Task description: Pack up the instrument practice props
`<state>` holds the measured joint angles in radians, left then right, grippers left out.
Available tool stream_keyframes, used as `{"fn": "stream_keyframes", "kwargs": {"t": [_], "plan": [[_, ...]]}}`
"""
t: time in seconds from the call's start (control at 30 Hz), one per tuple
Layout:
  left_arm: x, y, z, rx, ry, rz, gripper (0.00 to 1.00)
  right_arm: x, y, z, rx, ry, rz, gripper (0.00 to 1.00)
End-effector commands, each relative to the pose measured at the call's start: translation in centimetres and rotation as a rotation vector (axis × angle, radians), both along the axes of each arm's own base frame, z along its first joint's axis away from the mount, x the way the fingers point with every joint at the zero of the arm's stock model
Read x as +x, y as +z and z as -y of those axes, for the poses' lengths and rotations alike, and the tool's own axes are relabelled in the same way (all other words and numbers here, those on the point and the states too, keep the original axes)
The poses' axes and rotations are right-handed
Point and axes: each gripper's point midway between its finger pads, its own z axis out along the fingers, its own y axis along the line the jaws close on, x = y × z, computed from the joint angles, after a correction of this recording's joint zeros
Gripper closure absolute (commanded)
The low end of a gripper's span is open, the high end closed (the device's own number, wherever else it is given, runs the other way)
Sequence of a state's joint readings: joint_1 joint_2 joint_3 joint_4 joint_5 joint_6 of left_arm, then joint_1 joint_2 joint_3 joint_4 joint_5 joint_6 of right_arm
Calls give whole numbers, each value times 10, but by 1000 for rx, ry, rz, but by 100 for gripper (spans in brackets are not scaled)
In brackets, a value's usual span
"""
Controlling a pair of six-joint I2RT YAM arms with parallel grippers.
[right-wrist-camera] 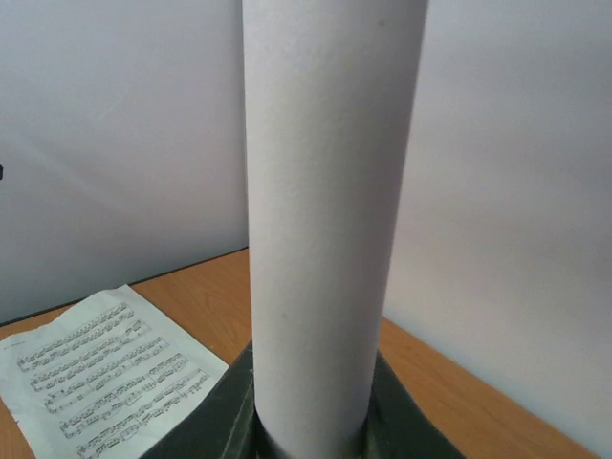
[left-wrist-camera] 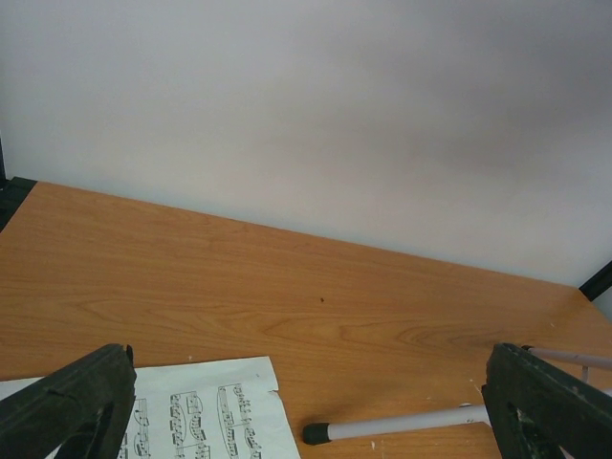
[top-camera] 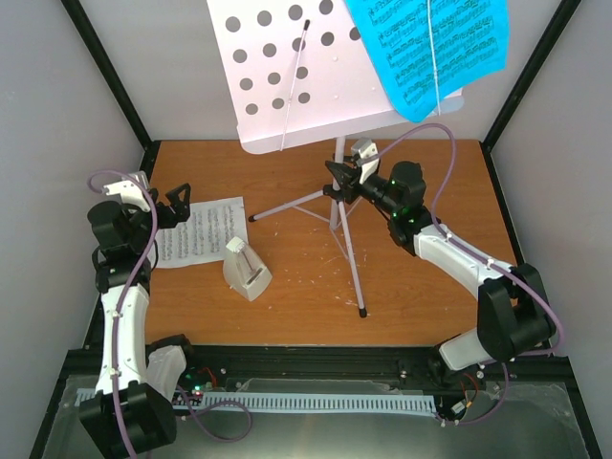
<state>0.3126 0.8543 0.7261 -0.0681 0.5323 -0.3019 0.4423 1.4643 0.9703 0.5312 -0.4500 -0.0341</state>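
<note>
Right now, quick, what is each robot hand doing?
Left gripper: open, holding nothing.
Right gripper: closed on the music stand's pole.

1 music stand (top-camera: 335, 86), 1 blue page (top-camera: 430, 48), 1 white page (top-camera: 196, 234) and 1 metronome (top-camera: 246, 270).

Top view: the music stand (top-camera: 287, 86) runs off the upper edge, and the blue sheet (top-camera: 430, 48) goes with it. Right wrist view: the pole (right-wrist-camera: 330, 220) is cut off top and bottom and hides most of the right gripper (right-wrist-camera: 311, 435); its pads (right-wrist-camera: 215, 430) seem pressed on. Left wrist view: the white page (left-wrist-camera: 206, 411) is clipped below, its notes too small to read.
</note>
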Motion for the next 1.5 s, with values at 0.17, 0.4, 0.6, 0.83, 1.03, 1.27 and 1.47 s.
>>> {"fn": "stream_keyframes", "kwargs": {"t": [0.17,0.4,0.6,0.83,1.03,1.27,1.47], "plan": [[0,7,-1,49,3,38,1,4,28,56,-37,-319,134,97],[0,7,-3,46,16,35,1,12,27,94,35,-546,49,97],[-1,6,-5,49,31,32,1,19,19,74,48,-664,-4,97],[-2,7,-5,53,40,34,0,23,10,25,55,-750,-52,97],[-3,7,-5,59,41,33,1,32,-1,-8,63,-757,-113,96],[-2,7,-5,62,44,29,0,16,4,-32,33,-568,-95,14],[-2,3,-4,62,34,19,0,-18,-22,-32,-55,-415,-93,0]]}}
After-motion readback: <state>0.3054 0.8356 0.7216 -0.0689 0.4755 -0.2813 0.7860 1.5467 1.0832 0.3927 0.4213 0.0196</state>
